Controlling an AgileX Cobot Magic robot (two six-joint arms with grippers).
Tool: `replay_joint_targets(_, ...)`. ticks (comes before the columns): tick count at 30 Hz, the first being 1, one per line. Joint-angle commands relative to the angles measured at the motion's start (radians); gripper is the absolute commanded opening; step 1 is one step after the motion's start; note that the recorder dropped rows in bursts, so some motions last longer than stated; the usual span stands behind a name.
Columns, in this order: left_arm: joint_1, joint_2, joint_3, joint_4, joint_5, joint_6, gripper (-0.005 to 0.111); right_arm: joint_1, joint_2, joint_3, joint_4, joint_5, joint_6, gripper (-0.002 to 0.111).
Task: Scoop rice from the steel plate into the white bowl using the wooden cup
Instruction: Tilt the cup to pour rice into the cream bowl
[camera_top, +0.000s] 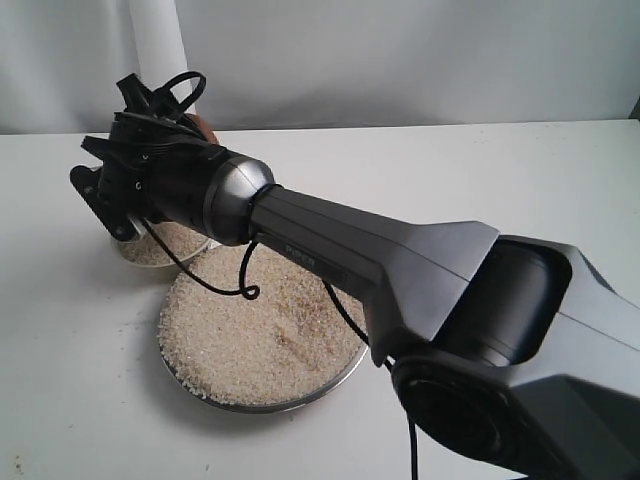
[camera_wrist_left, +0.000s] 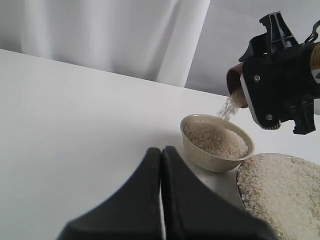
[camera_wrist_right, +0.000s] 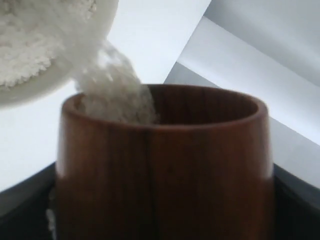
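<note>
The wooden cup (camera_wrist_left: 234, 84) is tipped over the white bowl (camera_wrist_left: 210, 160), with my right gripper (camera_wrist_left: 245, 92) shut on it. A thin stream of rice (camera_wrist_left: 229, 107) falls from the cup's mouth onto the heap in the bowl. In the right wrist view the cup (camera_wrist_right: 165, 165) fills the frame and grains (camera_wrist_right: 117, 95) slide over its lip toward the bowl's rim (camera_wrist_right: 30, 90). The steel plate (camera_top: 320, 392) lies beside the bowl (camera_top: 128, 254), covered with rice (camera_top: 260, 325). My left gripper (camera_wrist_left: 161, 150) is shut and empty, high over the table and short of the bowl.
My right arm (camera_top: 400, 270) stretches across the plate from the lower right. Its black cable (camera_top: 245, 290) loops down over the rice. A few grains lie on the white table (camera_top: 70, 380) at the plate's left edge. A white curtain (camera_wrist_left: 100, 35) hangs behind.
</note>
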Motion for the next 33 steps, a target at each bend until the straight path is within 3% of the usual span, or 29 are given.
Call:
replay_joint_targets(1,-0.006,-0.003,-0.001,-0.003,-0.009,-0.004,0.000,0.000,-0.008,-0.009,-0.051,-0.011,-0.006,0.000)
replay_joint_targets(10,-0.006,-0.003,-0.001,-0.003,-0.009,-0.004,0.000,0.000,-0.015,-0.001,-0.073,0.010,-0.008,0.000)
replay_joint_targets(18,-0.006,-0.003,-0.001,-0.003,-0.009,-0.004,0.000,0.000,-0.071,0.113,-0.072,0.018,-0.028,0.000)
replay_joint_targets(33,-0.006,-0.003,-0.001,-0.003,-0.009,-0.004,0.000,0.004,-0.078,0.113,0.019,0.019,0.025,0.000)
